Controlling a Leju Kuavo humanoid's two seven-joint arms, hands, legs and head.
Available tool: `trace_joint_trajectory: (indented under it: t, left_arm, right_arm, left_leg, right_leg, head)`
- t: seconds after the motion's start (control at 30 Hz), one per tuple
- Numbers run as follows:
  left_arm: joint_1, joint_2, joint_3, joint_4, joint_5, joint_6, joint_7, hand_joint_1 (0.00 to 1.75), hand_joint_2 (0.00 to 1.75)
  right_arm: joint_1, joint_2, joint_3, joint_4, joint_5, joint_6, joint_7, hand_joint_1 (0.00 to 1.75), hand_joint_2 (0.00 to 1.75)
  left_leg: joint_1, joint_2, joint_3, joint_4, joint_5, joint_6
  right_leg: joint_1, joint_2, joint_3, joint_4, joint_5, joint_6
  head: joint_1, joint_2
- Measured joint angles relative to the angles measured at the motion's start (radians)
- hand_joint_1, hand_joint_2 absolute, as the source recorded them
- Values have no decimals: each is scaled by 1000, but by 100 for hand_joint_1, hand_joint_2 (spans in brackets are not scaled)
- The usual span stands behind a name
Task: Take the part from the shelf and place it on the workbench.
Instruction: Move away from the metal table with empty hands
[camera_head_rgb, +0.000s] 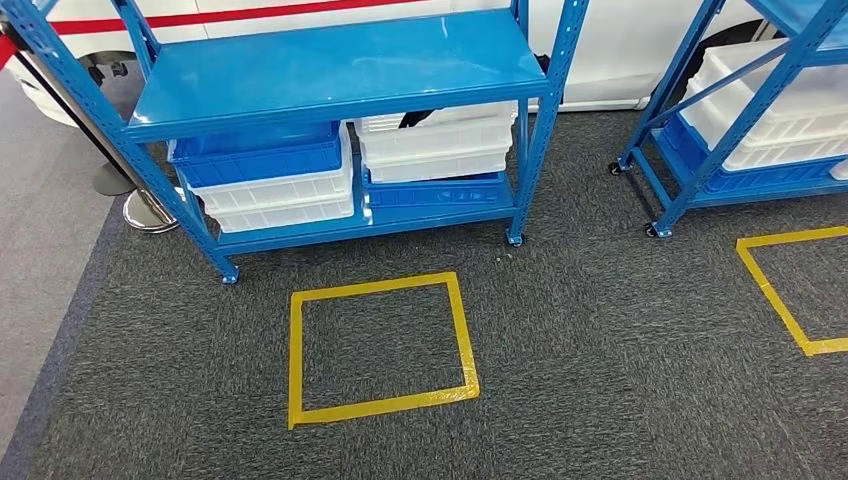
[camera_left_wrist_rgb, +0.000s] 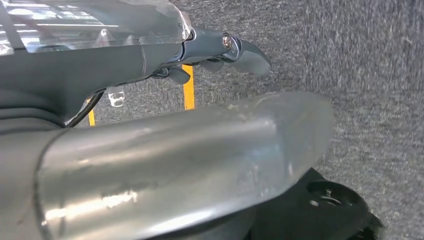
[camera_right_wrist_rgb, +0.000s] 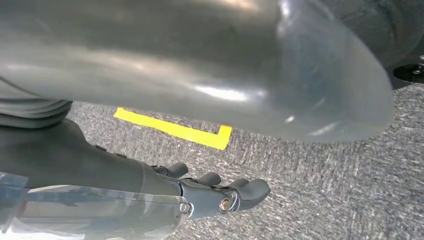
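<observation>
Dark part (camera_head_rgb: 417, 118) in white bin (camera_head_rgb: 436, 140), mostly hidden under shelf (camera_head_rgb: 335, 70).

Your head view looks forward and down from high up at the blue metal shelf (camera_head_rgb: 340, 110) and the yellow tape square (camera_head_rgb: 380, 345) on the dark grey carpet floor (camera_head_rgb: 600, 380). Your left wrist view sits close behind the left hand (camera_left_wrist_rgb: 220, 50), facing down at that carpet. Your right wrist view sits equally close behind the right hand (camera_right_wrist_rgb: 220, 192). All three views share the carpet and yellow tape.
</observation>
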Motion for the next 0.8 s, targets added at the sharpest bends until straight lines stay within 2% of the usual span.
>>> trace_joint_trajectory:
  t: [0.03,0.1,0.13,0.2,0.3,0.33,0.37,0.43,0.47,0.5,0.53,0.6,0.63,0.67,0.7,0.8]
  left_arm:
    - [0,0,0,0,0,0,0,0,0]
    - [0,0,0,0,1,0,0,0,0]
    - [0,0,0,0,1,0,0,0,0]
    - [-1,-1,0,0,1,0,0,0,0]
    - [0,0,1,0,3,-1,-2,0,0]
    - [0,0,1,0,6,-2,-3,0,0]
    - [0,0,2,0,9,-2,-4,0,0]
    - [-1,-1,4,0,15,-4,-7,0,0]
    - [-1,-1,5,0,17,-4,-8,0,0]
    - [0,-1,6,0,18,-4,-8,0,0]
    - [0,-2,7,0,20,-4,-8,0,0]
    - [0,-3,7,0,21,-5,-8,0,0]
    - [0,-5,7,0,21,-5,-8,0,0]
    - [-1,-6,7,0,21,-5,-8,0,0]
    - [-1,-7,8,0,22,-5,-8,0,0]
    - [-2,-8,9,0,23,-5,-8,0,0]
  right_arm:
    - [0,0,0,0,0,0,0,0,0]
    - [0,0,0,0,0,0,0,0,0]
    - [0,0,0,0,0,0,0,0,0]
    - [0,0,0,0,0,0,0,0,0]
    - [-3,0,0,0,0,0,0,0,0]
    - [-4,0,0,-1,-1,0,1,0,0]
    - [-4,0,0,-1,-2,1,1,0,0]
    - [-3,0,0,-1,-4,2,1,0,0]
    - [-3,0,0,-1,-5,3,2,0,0]
    - [-2,0,0,0,-6,3,2,0,0]
    - [-1,0,0,0,-7,3,3,0,0]
    - [1,-1,0,0,-7,3,3,0,0]
    - [1,-2,0,0,-7,3,3,0,0]
    - [1,-3,0,0,-7,3,3,0,0]
    - [1,-5,0,0,-7,3,3,0,0]
    - [1,-3,0,0,-7,4,4,0,0]
  left_leg:
    - [5,2,12,-28,27,-5]
    - [14,7,76,-162,101,-13]
    - [14,9,106,-225,123,-14]
    - [9,10,129,-273,125,-6]
    - [6,7,136,-284,122,21]
    - [7,6,141,-291,123,31]
    - [6,6,146,-297,123,40]
    - [-2,7,150,-299,119,52]
    - [-7,6,152,-298,117,56]
    - [-12,5,155,-298,114,60]
    - [-17,3,160,-298,112,62]
    - [-25,0,172,-298,104,65]
    - [-30,0,176,-297,98,64]
    - [-33,0,178,-297,93,61]
    - [-34,0,179,-297,88,57]
    - [-37,1,186,-296,78,43]
  right_leg:
    - [-4,0,5,0,-4,4]
    - [-11,-1,18,0,-13,16]
    - [-12,-1,23,1,-17,23]
    - [-9,-2,26,-1,-21,38]
    - [-11,-4,33,-4,-28,59]
    - [-11,-4,26,17,-42,61]
    - [-11,-3,6,59,-64,62]
    - [-5,0,-69,192,-119,57]
    - [-1,1,-106,248,-133,54]
    - [3,1,-128,274,-127,50]
    - [8,2,-131,261,-100,43]
    - [21,5,-88,144,-16,22]
    - [26,6,-61,80,12,11]
    - [31,6,-41,34,26,3]
    - [34,7,-31,10,27,-3]
    - [30,7,-17,-7,22,-9]
  head:
    - [0,0]
    - [-1,0]
    - [-3,0]
    - [-5,0]
    - [-3,0]
    - [-1,0]
    - [2,0]
    - [6,0]
    - [7,0]
    - [7,0]
    - [7,0]
    - [8,0]
    - [7,0]
    - [7,0]
    - [7,0]
    - [8,0]
